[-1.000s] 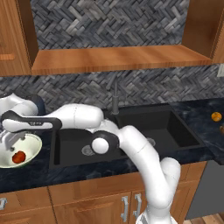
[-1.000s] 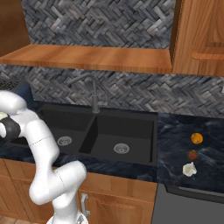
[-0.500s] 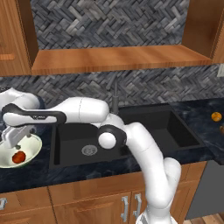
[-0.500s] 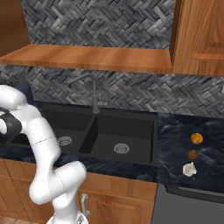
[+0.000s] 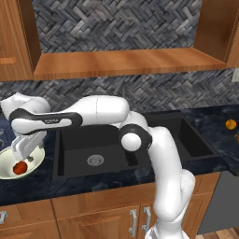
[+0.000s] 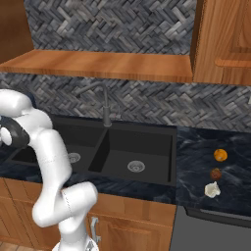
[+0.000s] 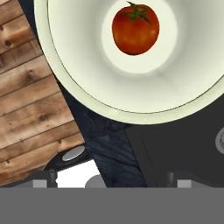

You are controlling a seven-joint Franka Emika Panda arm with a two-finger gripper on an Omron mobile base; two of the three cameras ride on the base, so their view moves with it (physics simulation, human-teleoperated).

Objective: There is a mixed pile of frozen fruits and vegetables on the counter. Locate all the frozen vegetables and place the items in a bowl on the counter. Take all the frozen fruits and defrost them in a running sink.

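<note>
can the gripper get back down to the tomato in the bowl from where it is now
Probably yes. The gripper hangs open just above the bowl, and the tomato lies alone and uncovered in its middle, with nothing between them.

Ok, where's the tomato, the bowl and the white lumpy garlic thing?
tomato [image 7: 135, 29], hand view, middle of its red skin.
bowl [image 7: 78, 85], hand view, bare cream inside wall.
garlic [image 6: 212, 189], right base view, middle of the pale bulb on the counter.

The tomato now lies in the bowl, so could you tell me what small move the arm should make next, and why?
Probably lift the open gripper clear of the bowl: the tomato lies free inside, while the pale garlic-like bulb waits on the counter right of the sink.
</note>
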